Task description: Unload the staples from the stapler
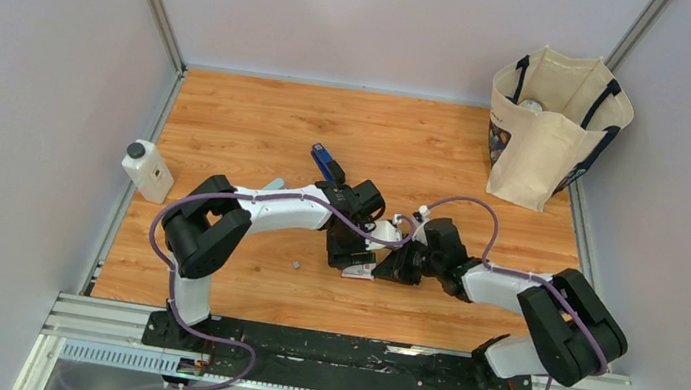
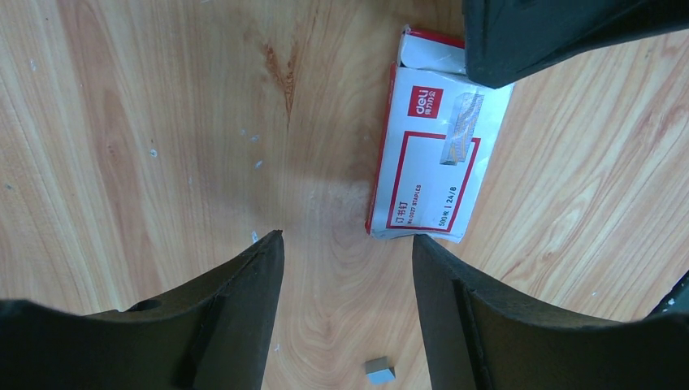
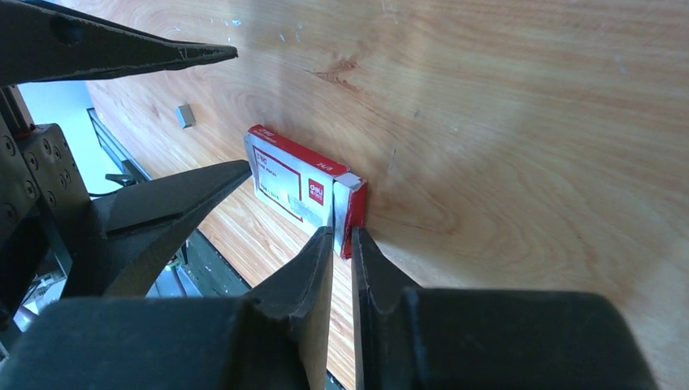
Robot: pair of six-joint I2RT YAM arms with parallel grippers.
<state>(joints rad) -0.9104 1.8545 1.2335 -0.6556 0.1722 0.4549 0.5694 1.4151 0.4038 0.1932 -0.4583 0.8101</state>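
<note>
Dark-blue stapler [image 1: 327, 162] mid-table — staples [image 1: 296, 265] apart

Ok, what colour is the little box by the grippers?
The box is white with red borders and logo; clearest in the left wrist view.

- Top external view: high behind the near edge, facing down on the whole table [image 1: 260, 123].
- Wrist views: close to its surface, sharing the red-and-white box [image 2: 426, 175].
</note>
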